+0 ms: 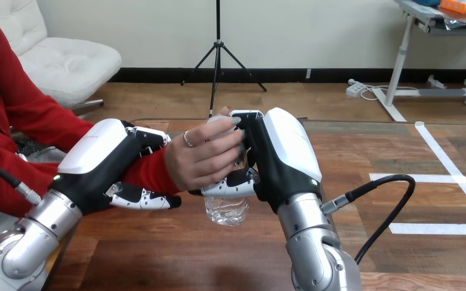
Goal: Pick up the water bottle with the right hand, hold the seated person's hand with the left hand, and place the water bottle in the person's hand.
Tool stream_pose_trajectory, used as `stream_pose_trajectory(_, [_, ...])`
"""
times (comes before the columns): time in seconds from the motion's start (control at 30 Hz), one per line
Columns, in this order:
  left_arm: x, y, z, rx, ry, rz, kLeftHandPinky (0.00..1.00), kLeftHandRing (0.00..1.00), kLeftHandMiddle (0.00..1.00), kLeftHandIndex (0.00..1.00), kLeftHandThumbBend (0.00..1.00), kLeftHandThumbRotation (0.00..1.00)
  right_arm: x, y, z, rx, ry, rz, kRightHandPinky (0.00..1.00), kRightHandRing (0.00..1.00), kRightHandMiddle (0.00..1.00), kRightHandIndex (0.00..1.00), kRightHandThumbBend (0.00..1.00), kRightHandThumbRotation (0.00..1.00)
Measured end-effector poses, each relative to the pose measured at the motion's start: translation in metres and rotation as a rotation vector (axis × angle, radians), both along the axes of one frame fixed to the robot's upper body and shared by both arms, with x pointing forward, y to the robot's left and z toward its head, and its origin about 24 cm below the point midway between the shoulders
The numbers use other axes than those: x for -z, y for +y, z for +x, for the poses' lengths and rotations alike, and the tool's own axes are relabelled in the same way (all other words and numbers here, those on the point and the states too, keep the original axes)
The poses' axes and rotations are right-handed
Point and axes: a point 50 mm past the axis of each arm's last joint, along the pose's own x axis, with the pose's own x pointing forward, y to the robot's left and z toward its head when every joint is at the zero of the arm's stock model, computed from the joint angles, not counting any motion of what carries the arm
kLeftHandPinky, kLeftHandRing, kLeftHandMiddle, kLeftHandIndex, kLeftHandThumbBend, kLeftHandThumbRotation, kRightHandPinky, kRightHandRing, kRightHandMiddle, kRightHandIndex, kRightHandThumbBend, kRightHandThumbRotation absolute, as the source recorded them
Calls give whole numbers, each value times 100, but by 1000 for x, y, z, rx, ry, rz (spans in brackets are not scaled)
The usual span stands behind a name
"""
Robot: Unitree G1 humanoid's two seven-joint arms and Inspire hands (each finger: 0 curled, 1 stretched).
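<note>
Right robot hand [279, 159], person's hand [203, 154] on water bottle [226, 210] over wooden table [158, 254].

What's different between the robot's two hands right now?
The left hand has its fingers curled round the person's red-sleeved wrist; the right hand grips the water bottle. The left hand lies slanted; the right hand stands more upright. The person's hand is also on the right hand's bottle, not on the left hand. Both are shut on something.
</note>
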Motion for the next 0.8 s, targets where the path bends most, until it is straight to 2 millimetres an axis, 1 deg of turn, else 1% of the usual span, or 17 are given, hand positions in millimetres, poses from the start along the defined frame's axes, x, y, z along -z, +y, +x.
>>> stream_pose_trajectory(0.8, [0,0,0,3,5,2,28,35,44,47,73,10,0,0,0,3,3,0,36,40,46,48,88,0])
